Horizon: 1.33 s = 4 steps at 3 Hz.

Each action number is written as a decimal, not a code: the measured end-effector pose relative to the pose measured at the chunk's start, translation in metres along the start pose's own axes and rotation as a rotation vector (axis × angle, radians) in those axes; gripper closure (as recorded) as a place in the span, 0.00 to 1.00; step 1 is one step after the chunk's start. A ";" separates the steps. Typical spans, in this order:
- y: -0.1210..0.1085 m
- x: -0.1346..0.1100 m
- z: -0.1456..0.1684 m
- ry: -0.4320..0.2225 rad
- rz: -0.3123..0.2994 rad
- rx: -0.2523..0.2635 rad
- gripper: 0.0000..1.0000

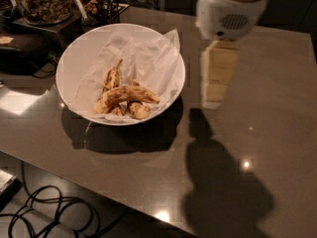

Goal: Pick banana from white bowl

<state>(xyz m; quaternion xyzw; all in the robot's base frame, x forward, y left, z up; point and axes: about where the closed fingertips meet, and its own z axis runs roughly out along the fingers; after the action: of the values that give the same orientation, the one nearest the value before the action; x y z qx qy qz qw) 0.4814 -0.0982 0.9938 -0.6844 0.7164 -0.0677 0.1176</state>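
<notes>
The arm's white wrist housing (230,11) is reaching down from the upper right, pointing the pale gripper (215,95) down at a slight tilt over the grey table (277,108). The gripper is hanging just to the right of the white bowl (69,58), apart from its rim and touching neither the bowl nor anything in it. Whether it is spread or closed cannot be told from this angle, and nothing is showing in its grasp. Its dark shadow (223,192) is falling across the table below it. The bowl is sitting on the table's left half, lined with crumpled white paper (148,53). The banana (126,94) is lying across the bottom of the bowl on the paper, long, curved and brown-spotted. A slimmer banana (113,76) is resting just behind it, stem up, and stubby pieces (138,110) are lying against its near side. Black cables (44,212) are lying on the floor below the table's edge.
</notes>
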 end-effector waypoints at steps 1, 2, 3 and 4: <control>-0.013 -0.043 0.011 -0.014 -0.051 -0.027 0.00; -0.018 -0.049 0.008 -0.035 -0.054 0.004 0.00; -0.022 -0.059 0.025 -0.025 -0.015 -0.007 0.00; -0.027 -0.073 0.044 -0.053 0.043 -0.054 0.00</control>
<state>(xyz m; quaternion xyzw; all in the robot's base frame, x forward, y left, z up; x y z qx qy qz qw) 0.5219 -0.0242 0.9635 -0.6734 0.7291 -0.0276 0.1193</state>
